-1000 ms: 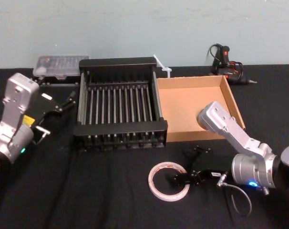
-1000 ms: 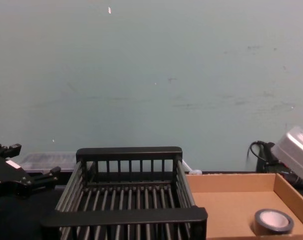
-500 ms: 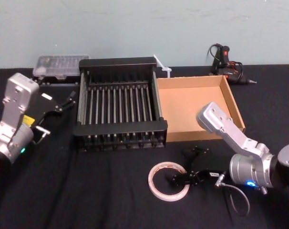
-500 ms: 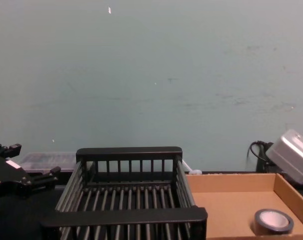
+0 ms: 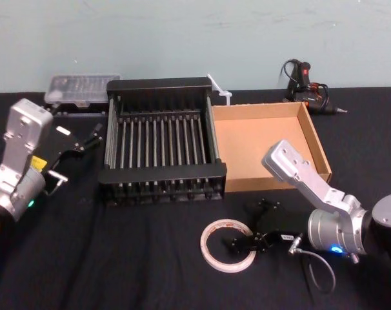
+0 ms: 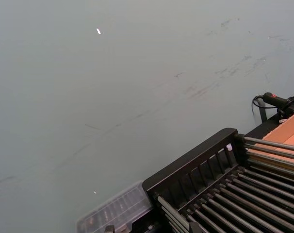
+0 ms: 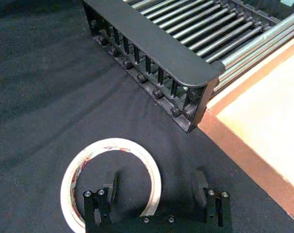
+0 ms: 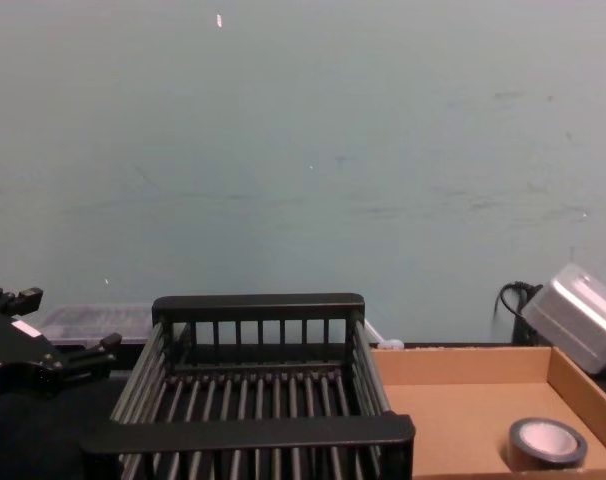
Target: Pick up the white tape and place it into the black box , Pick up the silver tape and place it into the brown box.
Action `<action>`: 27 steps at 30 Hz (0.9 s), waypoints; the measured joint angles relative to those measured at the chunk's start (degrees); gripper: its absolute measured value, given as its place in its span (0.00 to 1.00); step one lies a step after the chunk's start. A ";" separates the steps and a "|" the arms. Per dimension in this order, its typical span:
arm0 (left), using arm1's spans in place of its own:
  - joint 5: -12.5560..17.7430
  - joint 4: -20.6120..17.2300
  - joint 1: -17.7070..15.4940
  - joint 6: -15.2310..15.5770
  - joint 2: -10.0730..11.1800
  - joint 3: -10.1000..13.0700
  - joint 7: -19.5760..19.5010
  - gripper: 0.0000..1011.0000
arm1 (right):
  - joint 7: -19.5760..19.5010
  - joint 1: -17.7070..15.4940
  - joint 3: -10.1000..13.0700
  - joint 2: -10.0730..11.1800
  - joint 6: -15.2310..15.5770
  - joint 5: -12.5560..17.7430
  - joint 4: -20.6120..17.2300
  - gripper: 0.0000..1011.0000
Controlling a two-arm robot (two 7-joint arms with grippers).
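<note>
Black cloth covers the table, and nearest the robot the white tape lies flat on it, in front of the gap where the two boxes meet. The right gripper is low over the roll with its jaws apart. One finger sits inside the ring's hole and the other outside, toward the boxes, so they straddle the band. That looks like the stance for pinching the wall of a roll too flat to grip from the sides; nothing is clamped yet. Beyond stands the black box, nothing on its slatted floor, waiting for this roll. Touching its right side is the brown box, where the silver tape lies in the near right corner, so that half seems finished. The left gripper hangs parked just left of the crate, jaws apart, clear of the work. Farther back are a clear plastic case, a corded hand tool and the pale green wall.
</note>
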 joint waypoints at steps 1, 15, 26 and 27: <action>0.00 0.00 0.00 0.00 0.00 0.00 0.00 0.99 | 0.01 0.01 -0.01 -0.04 0.02 -0.04 0.02 0.99; 0.00 0.00 0.00 0.00 0.00 0.00 0.00 0.99 | 0.03 -0.05 0.03 -0.34 0.19 -0.26 0.21 0.99; 0.00 0.00 0.00 0.00 0.00 0.00 0.00 0.99 | 0.02 -0.06 0.07 -0.29 0.19 -0.25 0.21 0.99; 0.00 0.00 0.00 0.00 0.00 0.00 0.00 0.99 | 0.02 -0.06 0.07 -0.28 0.18 -0.25 0.21 0.99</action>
